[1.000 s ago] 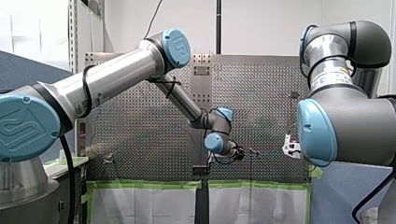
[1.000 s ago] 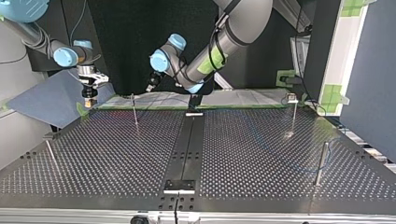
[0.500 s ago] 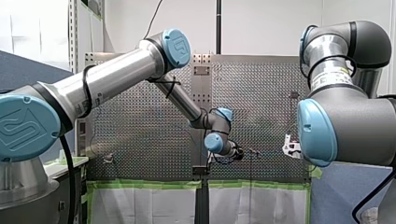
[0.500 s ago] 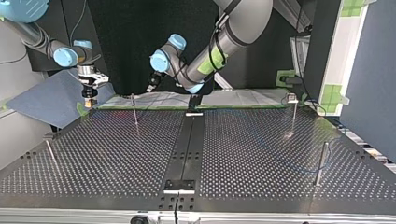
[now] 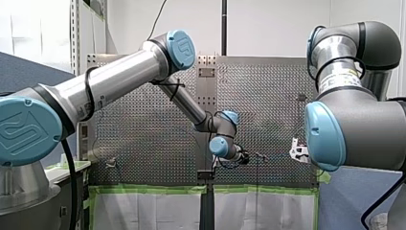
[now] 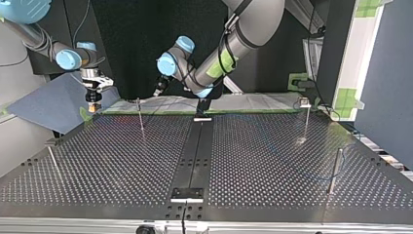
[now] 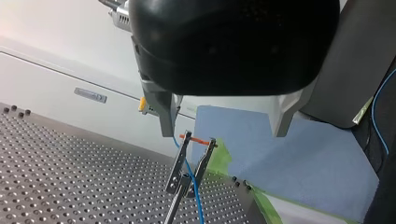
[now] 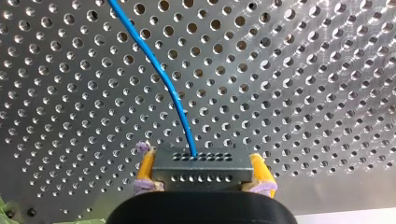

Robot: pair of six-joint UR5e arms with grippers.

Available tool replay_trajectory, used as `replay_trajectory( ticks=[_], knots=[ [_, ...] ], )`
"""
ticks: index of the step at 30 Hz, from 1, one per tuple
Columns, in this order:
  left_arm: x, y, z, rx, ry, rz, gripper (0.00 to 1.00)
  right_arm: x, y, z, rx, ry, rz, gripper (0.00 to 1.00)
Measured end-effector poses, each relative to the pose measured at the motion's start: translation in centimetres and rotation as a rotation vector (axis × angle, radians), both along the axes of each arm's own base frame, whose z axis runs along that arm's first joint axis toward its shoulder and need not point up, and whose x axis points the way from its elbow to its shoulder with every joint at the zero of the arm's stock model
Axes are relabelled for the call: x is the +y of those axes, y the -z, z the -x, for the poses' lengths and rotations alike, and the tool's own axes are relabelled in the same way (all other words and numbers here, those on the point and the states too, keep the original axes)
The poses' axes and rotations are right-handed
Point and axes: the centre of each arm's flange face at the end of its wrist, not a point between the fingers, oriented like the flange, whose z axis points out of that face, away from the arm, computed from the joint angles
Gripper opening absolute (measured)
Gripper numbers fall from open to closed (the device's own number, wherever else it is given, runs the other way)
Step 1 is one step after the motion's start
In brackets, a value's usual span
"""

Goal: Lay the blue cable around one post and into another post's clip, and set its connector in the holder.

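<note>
1. The blue cable comes out of the top face of the dark connector. It runs away over the perforated counter and leaves the right wrist view before its far end shows.
2. The connector is grasped by my right gripper, with the yellow pads pressing on its two short ends. The gripper's black body hides the connector's lower part.
3. In the left wrist view, another stretch of the cable rises between the two prongs of a forked clip on top of a thin post. It passes under an orange band that spans the prong tips. Whether the cable touches the prongs is too fine to make out.
4. My left gripper is released. Its metal fingers are spread wide and grasp nothing. The clip stands ahead of the gripper, closer to one finger than to the other.
5. In the top view the cable is nearly lost against the counter. Only a faint blue curve shows by a second post at the view's right. There, my right gripper hangs over the counter's far corner at the view's left, and my left gripper is just beside the top of the clip's post.
6. In the front view my right arm's elbow hides most of my right gripper.
</note>
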Motion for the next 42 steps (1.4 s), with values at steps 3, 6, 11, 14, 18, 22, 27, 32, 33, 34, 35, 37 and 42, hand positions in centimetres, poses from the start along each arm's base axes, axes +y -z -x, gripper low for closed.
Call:
replay_trajectory(
  ticks=[3,6,11,14,18,22,27,32,33,34,35,37,42],
  knots=[
    [0.0,0.0,0.0,0.000,-0.001,0.000,1.00,0.0,0.0,0.0,0.000,0.000,-0.001,0.00],
    [0.0,0.0,0.0,0.000,-0.001,-0.001,1.00,0.0,0.0,0.0,0.000,0.000,-0.001,0.00],
    [0.1,0.0,0.1,-0.016,-0.015,-0.028,1.00,0.0,0.0,0.0,0.000,0.000,-0.003,0.00],
    [0.1,0.0,0.5,-0.024,-0.023,-0.062,1.00,0.0,0.0,0.0,0.000,0.000,-0.003,0.00],
    [0.2,0.0,1.4,-0.026,-0.022,-0.113,1.00,0.0,0.0,0.0,-0.001,0.000,-0.003,0.00],
    [0.9,-0.7,1.9,-0.030,-0.021,-0.158,1.00,0.0,0.0,0.0,-0.003,0.000,-0.004,0.00],
    [1.8,-2.3,2.0,-0.064,-0.027,-0.164,1.00,0.0,0.0,0.0,-0.007,0.000,-0.002,0.00],
    [2.5,-3.7,1.9,-0.086,-0.064,-0.137,1.00,0.0,0.0,0.0,-0.010,0.000,-0.005,0.00],
    [2.7,-4.0,1.9,-0.089,-0.073,-0.130,1.00,0.0,0.0,0.0,-0.010,0.000,-0.005,0.00],
    [2.8,-4.3,1.9,-0.092,-0.082,-0.122,1.00,0.0,0.0,0.0,-0.010,0.000,-0.006,0.00],
    [3.0,-4.6,1.9,-0.094,-0.094,-0.111,1.00,0.0,0.0,0.0,-0.011,0.000,-0.006,0.00],
    [3.4,-5.1,1.8,-0.097,-0.108,-0.093,1.00,0.0,0.0,0.0,-0.012,0.000,-0.007,0.00],
    [4.5,-6.7,1.5,-0.107,-0.149,-0.034,1.00,0.0,0.0,-0.2,-0.021,-0.002,-0.008,0.00]
  ],
)
